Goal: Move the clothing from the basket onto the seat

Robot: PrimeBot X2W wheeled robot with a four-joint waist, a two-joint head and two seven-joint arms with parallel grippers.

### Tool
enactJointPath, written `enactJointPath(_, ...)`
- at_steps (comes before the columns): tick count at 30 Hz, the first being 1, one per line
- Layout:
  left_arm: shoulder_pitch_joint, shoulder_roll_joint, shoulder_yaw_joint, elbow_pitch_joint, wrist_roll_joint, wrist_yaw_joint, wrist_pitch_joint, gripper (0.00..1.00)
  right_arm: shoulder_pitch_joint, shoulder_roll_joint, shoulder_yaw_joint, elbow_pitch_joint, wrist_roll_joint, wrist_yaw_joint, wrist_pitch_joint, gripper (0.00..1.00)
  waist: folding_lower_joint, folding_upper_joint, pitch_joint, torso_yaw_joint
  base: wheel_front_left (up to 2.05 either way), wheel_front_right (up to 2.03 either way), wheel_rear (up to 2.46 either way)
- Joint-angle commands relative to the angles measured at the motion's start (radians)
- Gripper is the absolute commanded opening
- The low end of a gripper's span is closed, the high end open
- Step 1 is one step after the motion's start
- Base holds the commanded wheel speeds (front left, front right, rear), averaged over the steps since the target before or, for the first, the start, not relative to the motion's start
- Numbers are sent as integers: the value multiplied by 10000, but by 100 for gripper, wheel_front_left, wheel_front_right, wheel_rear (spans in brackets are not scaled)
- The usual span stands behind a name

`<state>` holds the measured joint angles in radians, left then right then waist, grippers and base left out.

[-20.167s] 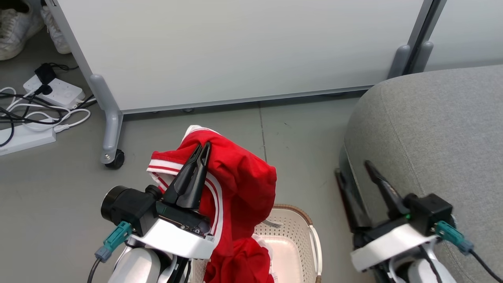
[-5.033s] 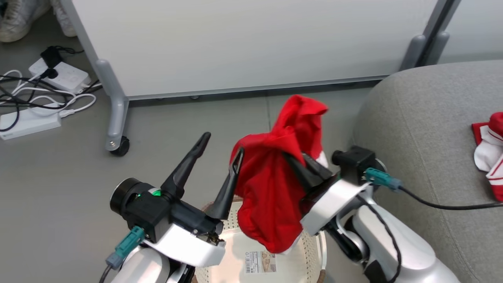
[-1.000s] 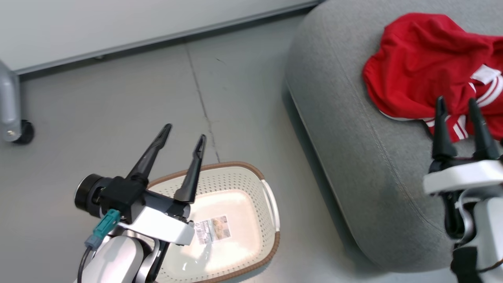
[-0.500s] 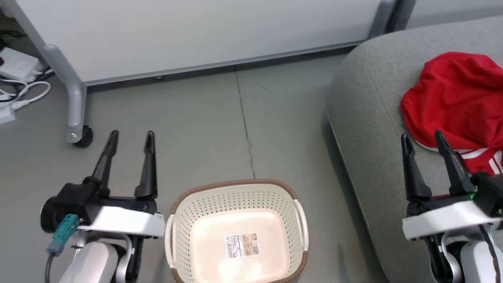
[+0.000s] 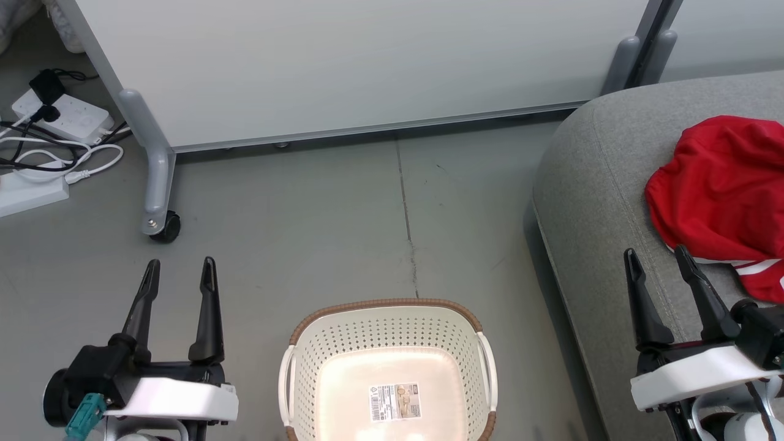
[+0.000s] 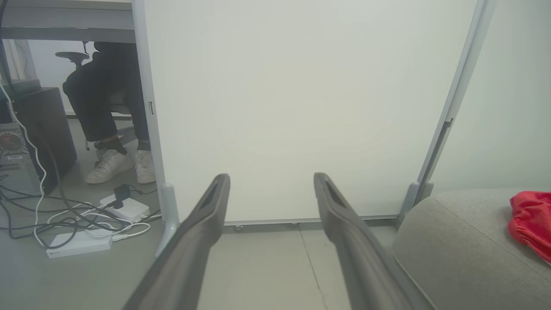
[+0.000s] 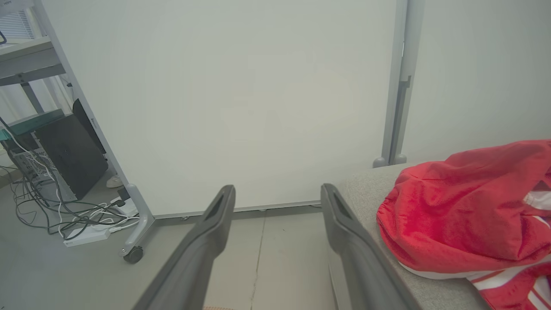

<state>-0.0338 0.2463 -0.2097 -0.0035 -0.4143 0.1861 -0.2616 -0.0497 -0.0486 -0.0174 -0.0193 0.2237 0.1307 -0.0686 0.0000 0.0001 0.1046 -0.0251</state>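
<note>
Closest in, the cream-white basket [image 5: 381, 332] is set on the grey floor [image 5: 306, 239], between the two arms. A paper label [image 5: 395, 402] is seen on its bare bottom, and its brown rim is turned toward the panel. The left gripper [image 5: 181, 263] is held over the floor to the left of the basket; its two dark fingers are spread apart and nothing is held between them. The right gripper [image 5: 653, 251] is held over the near edge of the grey seat [image 5: 597, 184]; its fingers are spread apart too, and nothing is gripped. The red clothing [image 5: 716, 190] is piled on the seat, well apart from the basket and just beside the right gripper's tips. White stripes are seen along the pile's near edge. Farther off, a pale grey partition panel [image 5: 367, 61] is stood on the floor, with a small black wheel [image 5: 166, 233] under its leg. White power strips [image 5: 33, 197] and tangled cables [image 5: 37, 159] are spread on the floor at the far left. Past the panel, in the left wrist view, a seated person's white shoes [image 6: 114, 165] are seen.
</note>
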Motion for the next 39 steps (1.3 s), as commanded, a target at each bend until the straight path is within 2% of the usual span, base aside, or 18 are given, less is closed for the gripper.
enactJointPath(1,130,27,68,-28,74,-66,-28,100,138,-47,-6,-68,-48,3,42,100,0,-1,-46,20,0,0,0)
enactJointPath(15,1087,-206,50,325,456,-379,-29,100,969,-44,84,-298,-223,3,318,100,0,-1,-579,106,0,0,0)
enactJointPath(39,1058,-278,203,918,526,-632,-30,100,1321,-45,131,-779,-141,3,531,100,0,-1,-548,168,0,0,0)
